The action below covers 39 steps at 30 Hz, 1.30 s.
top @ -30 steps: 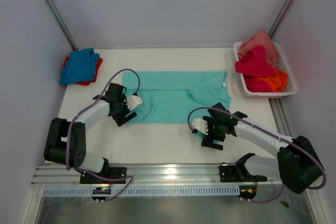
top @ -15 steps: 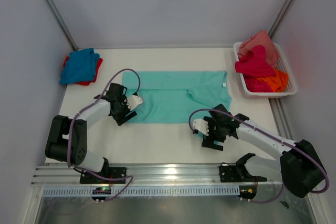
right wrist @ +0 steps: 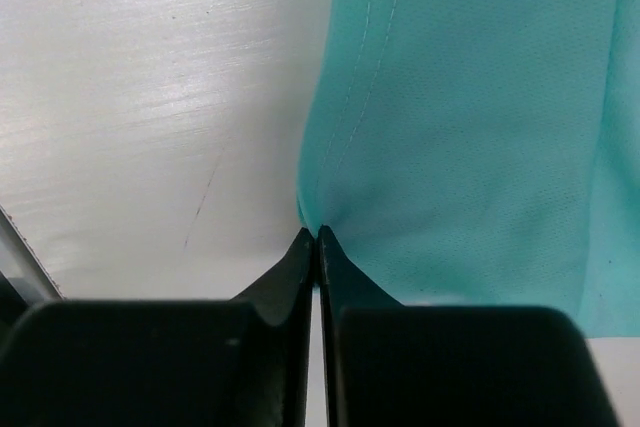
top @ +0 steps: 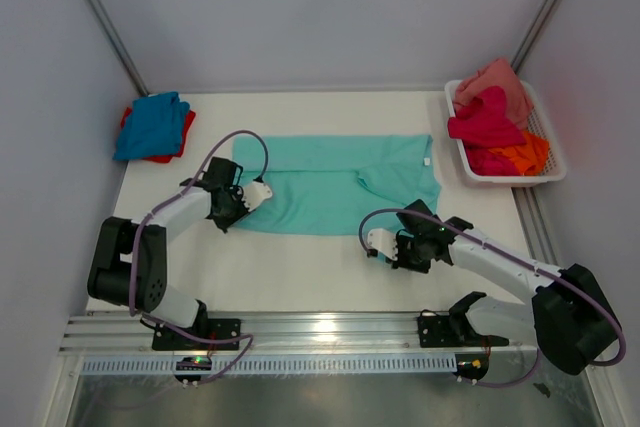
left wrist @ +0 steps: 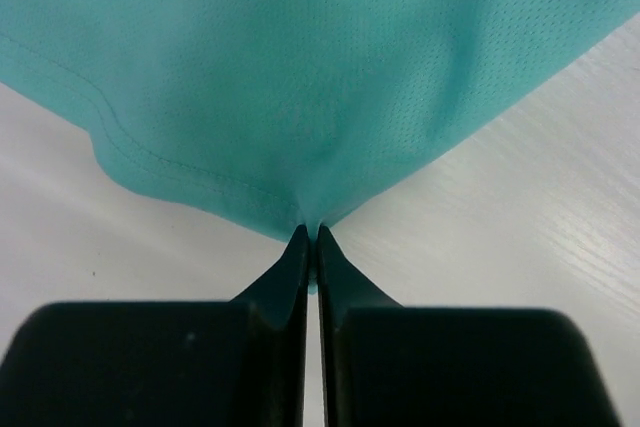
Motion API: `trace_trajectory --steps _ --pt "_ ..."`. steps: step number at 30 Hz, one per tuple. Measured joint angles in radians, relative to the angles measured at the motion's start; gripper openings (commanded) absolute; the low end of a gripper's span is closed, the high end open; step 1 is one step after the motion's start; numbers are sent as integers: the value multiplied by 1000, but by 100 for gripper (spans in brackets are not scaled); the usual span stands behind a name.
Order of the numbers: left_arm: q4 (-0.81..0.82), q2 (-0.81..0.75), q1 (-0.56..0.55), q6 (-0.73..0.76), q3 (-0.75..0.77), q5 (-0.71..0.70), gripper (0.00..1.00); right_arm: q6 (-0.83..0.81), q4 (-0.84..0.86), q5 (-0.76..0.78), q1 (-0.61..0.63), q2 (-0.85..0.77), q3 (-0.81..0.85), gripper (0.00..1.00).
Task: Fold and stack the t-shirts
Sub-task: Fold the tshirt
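Mint-teal t-shirt (top: 335, 182) lies spread flat at table centre, near side toward 6 o'clock. Both grippers, wide open 1 second ago, now pinch that side tight: left gripper (left wrist: 309, 232) at the 7 o'clock corner, right gripper (right wrist: 310, 235) at 5 o'clock. Ready to lift for the fold, probably. White table (top: 300, 272); basket (top: 500, 179) of unfolded tees (top: 485, 117) at 2 o'clock, blue-on-red stack (top: 150, 125) at 10 o'clock; grey walls (top: 300, 17).

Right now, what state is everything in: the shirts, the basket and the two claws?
teal shirt: spread flat, near edge pinched at two spots.
left gripper: shut on the teal shirt's hem.
right gripper: shut on the teal shirt's edge.
blue shirt: bundled on top of the red one.
red shirt: mostly covered by the blue one.
pink shirt, magenta shirt, orange shirt: crumpled in the basket.
basket: heaped with shirts.
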Motion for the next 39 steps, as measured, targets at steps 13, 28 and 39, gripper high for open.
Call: trace_trajectory --steps 13,28,39 --pt "-39 25 0 -27 87 40 0 16 31 61 0 0 5 3" --pt "57 123 0 -109 191 37 0 164 237 161 0 117 206 3" --pt "256 169 0 -227 207 -102 0 231 445 433 -3 248 228 3"
